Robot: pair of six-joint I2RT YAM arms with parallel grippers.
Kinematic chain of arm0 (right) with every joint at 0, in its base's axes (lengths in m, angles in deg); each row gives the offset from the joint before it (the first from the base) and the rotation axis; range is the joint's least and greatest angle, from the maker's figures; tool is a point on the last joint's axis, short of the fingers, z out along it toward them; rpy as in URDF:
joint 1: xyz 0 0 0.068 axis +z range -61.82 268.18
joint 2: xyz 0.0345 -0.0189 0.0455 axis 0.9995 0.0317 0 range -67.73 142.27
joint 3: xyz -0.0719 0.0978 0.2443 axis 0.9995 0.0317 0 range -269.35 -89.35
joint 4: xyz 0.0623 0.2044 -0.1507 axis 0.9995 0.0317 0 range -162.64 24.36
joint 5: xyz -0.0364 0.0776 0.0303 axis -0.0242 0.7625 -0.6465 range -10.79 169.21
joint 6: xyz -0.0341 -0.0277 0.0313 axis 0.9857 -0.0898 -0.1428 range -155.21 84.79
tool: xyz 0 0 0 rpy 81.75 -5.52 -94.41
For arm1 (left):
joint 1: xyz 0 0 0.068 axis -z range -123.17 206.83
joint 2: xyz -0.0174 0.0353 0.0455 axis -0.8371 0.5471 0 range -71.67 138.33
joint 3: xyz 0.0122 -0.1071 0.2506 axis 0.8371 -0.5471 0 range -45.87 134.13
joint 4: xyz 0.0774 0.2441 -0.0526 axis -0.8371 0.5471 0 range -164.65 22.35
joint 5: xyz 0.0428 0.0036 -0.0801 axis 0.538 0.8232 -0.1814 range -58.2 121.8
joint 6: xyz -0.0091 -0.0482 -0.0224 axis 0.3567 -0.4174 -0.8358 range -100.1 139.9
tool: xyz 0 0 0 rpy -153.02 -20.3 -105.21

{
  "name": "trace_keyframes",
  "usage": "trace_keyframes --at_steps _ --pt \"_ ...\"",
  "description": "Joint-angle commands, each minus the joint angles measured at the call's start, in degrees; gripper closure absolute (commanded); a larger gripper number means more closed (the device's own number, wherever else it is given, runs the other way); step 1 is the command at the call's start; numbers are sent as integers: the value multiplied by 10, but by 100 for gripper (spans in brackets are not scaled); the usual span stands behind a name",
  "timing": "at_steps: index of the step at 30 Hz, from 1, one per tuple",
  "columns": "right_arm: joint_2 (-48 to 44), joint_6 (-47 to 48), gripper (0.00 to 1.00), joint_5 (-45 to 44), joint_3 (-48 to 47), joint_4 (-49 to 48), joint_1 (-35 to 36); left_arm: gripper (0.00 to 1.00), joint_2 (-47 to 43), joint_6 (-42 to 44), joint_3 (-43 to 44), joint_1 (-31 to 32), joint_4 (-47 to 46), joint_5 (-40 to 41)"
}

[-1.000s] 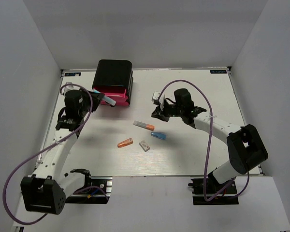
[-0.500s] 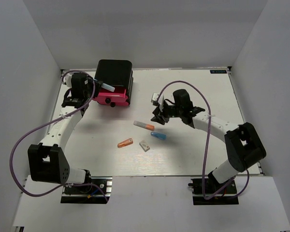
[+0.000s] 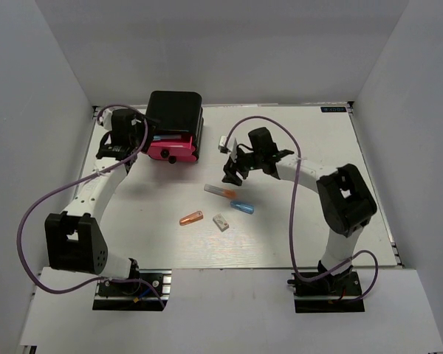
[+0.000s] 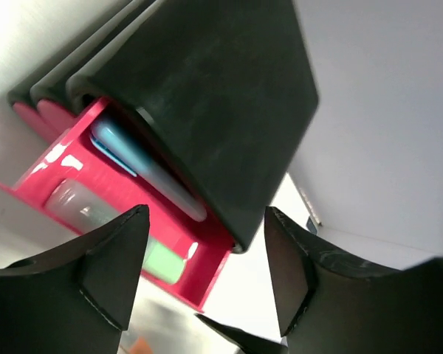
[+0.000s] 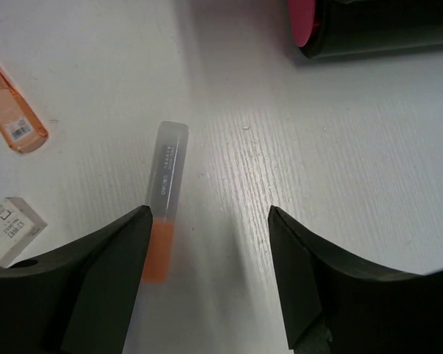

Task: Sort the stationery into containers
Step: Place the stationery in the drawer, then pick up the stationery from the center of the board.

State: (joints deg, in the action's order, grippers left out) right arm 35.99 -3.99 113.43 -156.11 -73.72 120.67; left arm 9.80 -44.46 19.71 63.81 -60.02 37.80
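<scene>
The containers are pink drawers in a black box (image 3: 176, 116). Its top drawer (image 3: 173, 150) is pulled out; in the left wrist view that drawer (image 4: 207, 284) holds a light blue piece (image 4: 144, 168) and a mint-green piece (image 4: 166, 259). My left gripper (image 3: 148, 138) (image 4: 207, 273) stands open just left of the drawer, with nothing between its fingers. On the table lie an orange-and-grey bar (image 3: 220, 191) (image 5: 164, 193), a blue piece (image 3: 242, 206), an orange piece (image 3: 191, 217) (image 5: 15, 118) and a whitish block (image 3: 221, 222) (image 5: 11, 228). My right gripper (image 3: 235, 172) (image 5: 210, 273) hangs open over the table, the orange-and-grey bar beside its left finger.
White walls close in the table on the left, right and back. The box's corner (image 5: 384, 33) shows at the top of the right wrist view. Purple cables loop off both arms.
My left gripper has opened, and the light blue piece it carried now lies in the drawer. My right gripper has opened and swung left towards the orange-and-grey bar.
</scene>
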Motion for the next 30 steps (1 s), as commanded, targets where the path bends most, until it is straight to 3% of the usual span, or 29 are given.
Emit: trace_keyframes --at_steps 1,6,9,10,13,15,19,25,28,29,30 --pt "34 23 29 -6 -47 56 12 26 -7 18 37 2 -12 2" --pt "63 48 28 -9 -61 80 34 28 -41 63 43 2 -17 -11" --pt "72 51 28 -17 -56 94 43 52 -88 93 17 2 -28 -23" --pt "73 50 28 -20 -54 97 45 70 -104 99 2 2 -29 -23" --pt "80 48 28 -41 -47 95 54 83 -169 157 -76 -3 -66 -62" --pt "87 45 28 -61 -47 91 58 83 -215 185 -134 -3 -86 -91" --pt "102 38 31 -95 -50 85 63 45 -268 185 -207 2 -92 -107" --pt "105 51 45 -119 -43 83 65 34 -297 147 -301 2 -101 -117" --pt "91 57 73 -107 -37 84 64 31 -292 135 -324 2 -118 -124" --pt "83 57 86 -103 -36 86 61 30 -292 135 -330 2 -125 -132" --pt "76 58 92 -97 -36 87 57 30 -283 128 -330 2 -132 -132"
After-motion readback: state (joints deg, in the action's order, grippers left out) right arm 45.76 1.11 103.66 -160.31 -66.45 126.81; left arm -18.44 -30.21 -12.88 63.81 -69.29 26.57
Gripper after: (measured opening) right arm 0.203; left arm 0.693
